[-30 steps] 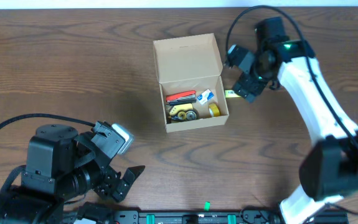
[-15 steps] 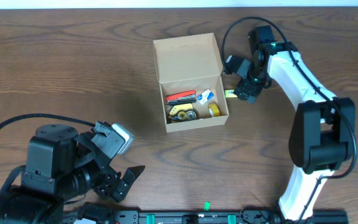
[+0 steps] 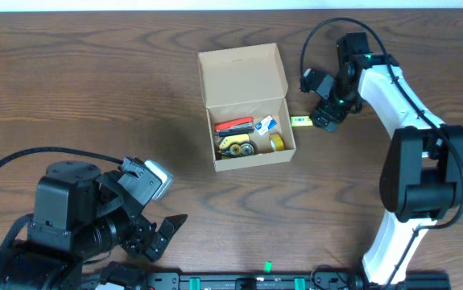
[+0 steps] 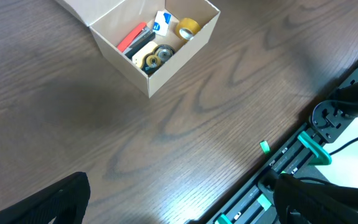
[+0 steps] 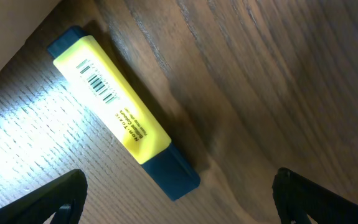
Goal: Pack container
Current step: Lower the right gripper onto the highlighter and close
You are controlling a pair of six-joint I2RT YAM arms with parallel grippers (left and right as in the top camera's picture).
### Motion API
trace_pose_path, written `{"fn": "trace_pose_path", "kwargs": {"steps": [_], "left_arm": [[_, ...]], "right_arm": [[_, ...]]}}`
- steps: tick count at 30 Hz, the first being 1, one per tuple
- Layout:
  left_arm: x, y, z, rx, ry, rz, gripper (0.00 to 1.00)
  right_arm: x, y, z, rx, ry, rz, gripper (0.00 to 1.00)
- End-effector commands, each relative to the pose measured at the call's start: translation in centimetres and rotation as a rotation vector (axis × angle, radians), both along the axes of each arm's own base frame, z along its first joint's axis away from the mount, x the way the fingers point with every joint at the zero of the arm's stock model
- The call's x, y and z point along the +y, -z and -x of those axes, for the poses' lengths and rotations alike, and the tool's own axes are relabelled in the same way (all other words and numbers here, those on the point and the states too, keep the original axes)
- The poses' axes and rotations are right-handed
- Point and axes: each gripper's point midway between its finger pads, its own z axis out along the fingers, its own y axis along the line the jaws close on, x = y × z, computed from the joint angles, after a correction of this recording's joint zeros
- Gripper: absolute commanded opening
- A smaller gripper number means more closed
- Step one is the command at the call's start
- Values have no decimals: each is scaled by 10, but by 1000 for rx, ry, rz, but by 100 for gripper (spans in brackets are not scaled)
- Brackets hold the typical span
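Tan-brown container, yellow marker with dark blue ends, dark wood-grain table

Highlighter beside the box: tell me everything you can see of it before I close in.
The highlighter is a flat-sided yellow plastic stick with dark blue ends. A barcode and small print run along its top face. It lies flat, diagonal, on the wood table beside the box, one end close to its wall; contact there is unclear. The open right gripper hovers above, not touching it.
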Motion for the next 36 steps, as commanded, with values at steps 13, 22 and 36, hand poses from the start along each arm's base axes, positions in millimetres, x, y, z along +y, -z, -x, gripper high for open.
{"fn": "trace_pose_path", "kwargs": {"steps": [13, 22, 36], "left_arm": [[-2, -6, 1, -14, 11, 13, 95], [-2, -6, 1, -14, 11, 13, 95], [-2, -6, 1, -14, 11, 13, 95]], "right_arm": [[3, 17, -3, -14, -61, -26, 97], [2, 28, 3, -4, -72, -24, 98], [3, 44, 3, -35, -72, -25, 97]]}}
